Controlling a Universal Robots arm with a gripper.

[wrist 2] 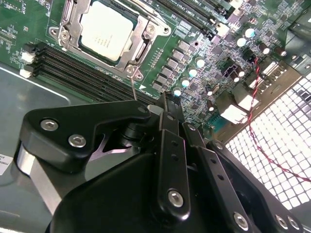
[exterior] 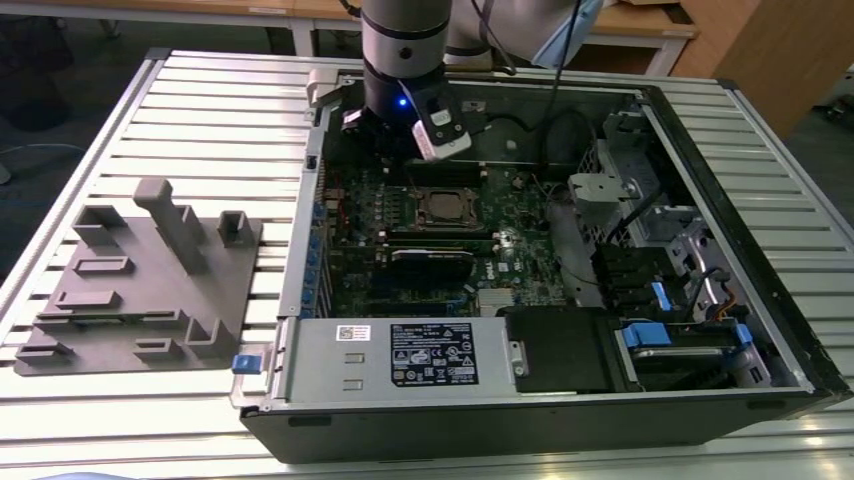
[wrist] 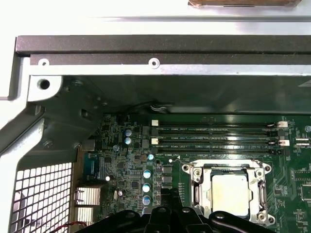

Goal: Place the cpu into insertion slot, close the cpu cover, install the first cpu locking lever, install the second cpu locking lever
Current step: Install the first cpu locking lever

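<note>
Exterior view, its left to its right. A grey moulded fixture [exterior: 134, 280] lay on the slatted metal desk [exterior: 200, 100], beside the open computer case [exterior: 747, 200] and apart from it. Inside the case, the green motherboard [exterior: 387, 200] lay flat, with the power supply [exterior: 400, 355] along the near edge.

My end effector [exterior: 384, 145] hung low over the board, near the case's far wall and close to the socket. In the second wrist view my end effector [wrist 2: 170, 102] had its fingertips drawn together, and I saw nothing between them. In the first wrist view the end effector [wrist: 169, 196] sat over the board between the perforated case wall [wrist: 39, 194] and the socket.

The cpu [exterior: 446, 209] sat inside the insertion slot [exterior: 416, 196], silver top up. Both wrist views showed the same thing: cpu [wrist 2: 106, 30] [wrist: 232, 193] seated flat, with the cpu cover [wrist 2: 138, 48] [wrist: 199, 191] lying down over its edges and the insertion slot [wrist 2: 60, 34] [wrist: 265, 170] framing both.

A thin lever rod [wrist 2: 133, 86] ran from the socket corner towards my fingers [wrist 2: 167, 145]. I could not tell whether it touched them. Black memory slots [wrist: 218, 136] ran alongside the socket. At the exterior view's right were the drive bays [exterior: 667, 335] with blue tabs.
</note>
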